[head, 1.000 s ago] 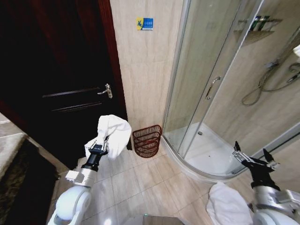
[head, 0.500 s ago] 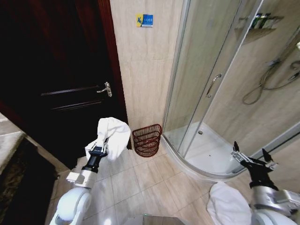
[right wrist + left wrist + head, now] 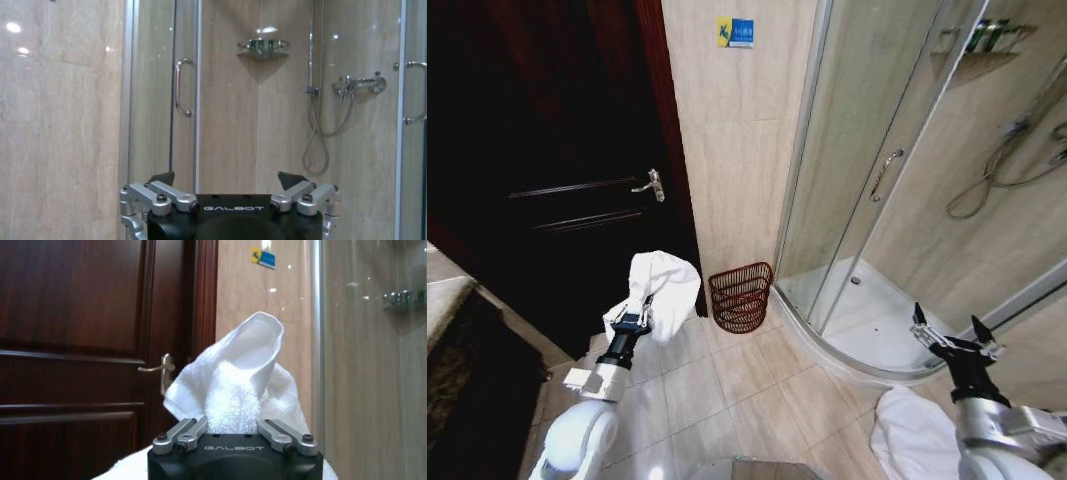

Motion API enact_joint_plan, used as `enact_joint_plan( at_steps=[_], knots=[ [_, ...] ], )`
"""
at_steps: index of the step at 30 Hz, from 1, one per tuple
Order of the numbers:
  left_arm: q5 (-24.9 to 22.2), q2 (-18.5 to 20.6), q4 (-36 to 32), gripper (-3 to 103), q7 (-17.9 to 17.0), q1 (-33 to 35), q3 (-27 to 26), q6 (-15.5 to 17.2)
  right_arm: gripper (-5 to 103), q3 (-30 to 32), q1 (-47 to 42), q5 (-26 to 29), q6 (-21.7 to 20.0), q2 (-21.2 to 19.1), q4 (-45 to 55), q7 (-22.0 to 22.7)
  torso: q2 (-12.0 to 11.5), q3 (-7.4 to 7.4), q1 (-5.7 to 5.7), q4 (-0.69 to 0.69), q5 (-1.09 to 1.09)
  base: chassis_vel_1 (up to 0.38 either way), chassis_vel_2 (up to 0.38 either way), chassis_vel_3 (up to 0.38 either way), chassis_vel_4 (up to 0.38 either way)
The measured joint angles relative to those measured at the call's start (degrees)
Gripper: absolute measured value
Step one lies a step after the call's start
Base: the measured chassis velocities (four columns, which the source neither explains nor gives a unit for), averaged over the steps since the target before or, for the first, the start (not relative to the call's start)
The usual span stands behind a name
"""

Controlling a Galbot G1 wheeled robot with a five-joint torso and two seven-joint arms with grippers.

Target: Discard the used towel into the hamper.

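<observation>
A white used towel hangs bunched from my left gripper, which is shut on it and held up in front of the dark door. Seen from the left wrist, the towel rises out of the closed fingers. The hamper, a small dark red-brown open-weave basket, stands on the floor against the tiled wall, just right of the towel and lower. My right gripper is open and empty, raised at the right in front of the shower tray; its two spread fingertips show in the right wrist view.
A dark wooden door with a lever handle fills the left. A curved glass shower enclosure with its white tray stands right of the hamper. Another white cloth lies on the tiled floor at lower right.
The whole picture has shifted slightly, so the camera has moved. The towel and left gripper sit a little lower and further left; the right gripper shows slightly further left.
</observation>
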Motion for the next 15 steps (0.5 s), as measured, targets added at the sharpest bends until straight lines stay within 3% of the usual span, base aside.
enact_joint_plan(
  at_steps=[15],
  knots=[
    [-0.57,0.05,1.53,15,0.46,0.92,-3.53,-2.37,100,-1.61,1.36,-2.61,-0.94,0.67,0.99,-0.81,-4.27,-2.38,-1.89,0.01,0.0,0.0,0.0,0.0,0.0]
  ],
)
